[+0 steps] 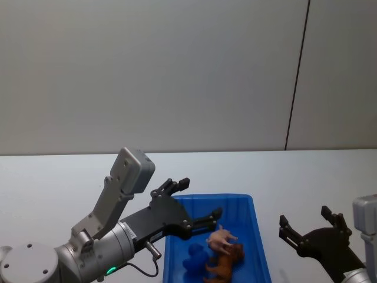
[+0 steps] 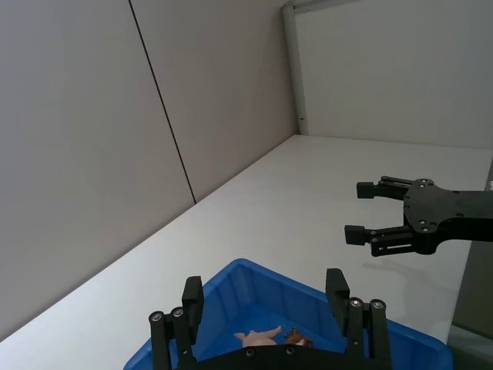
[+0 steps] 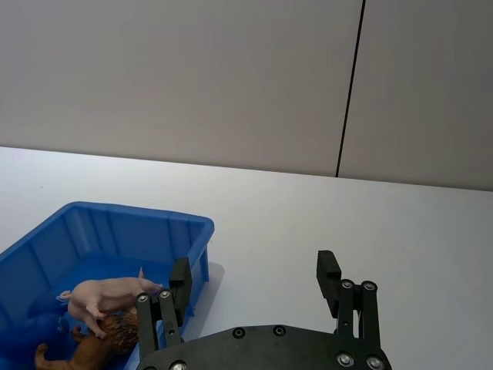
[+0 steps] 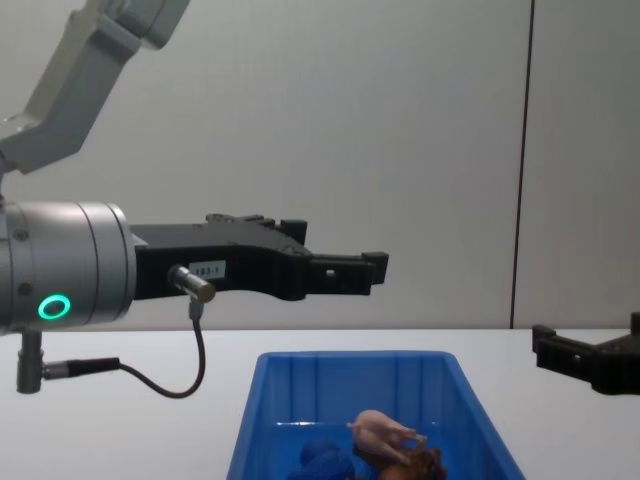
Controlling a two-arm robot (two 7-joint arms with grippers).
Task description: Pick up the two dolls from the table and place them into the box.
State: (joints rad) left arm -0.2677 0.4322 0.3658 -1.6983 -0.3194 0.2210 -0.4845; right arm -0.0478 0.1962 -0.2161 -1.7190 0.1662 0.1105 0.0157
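Both dolls [image 1: 222, 252] lie in the box [image 1: 257, 236], lower centre; left end effector [image 1: 197, 205] and right end effector [image 1: 306, 224] gape empty; only retreat remains.

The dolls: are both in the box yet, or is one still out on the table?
Both are in. The pink doll lies on the brown doll inside the blue box; the left gripper above is open and empty.

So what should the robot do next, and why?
Probably just lift the left gripper away and stop. The pink doll and brown doll both lie in the box, and both grippers, right too, are open and empty.
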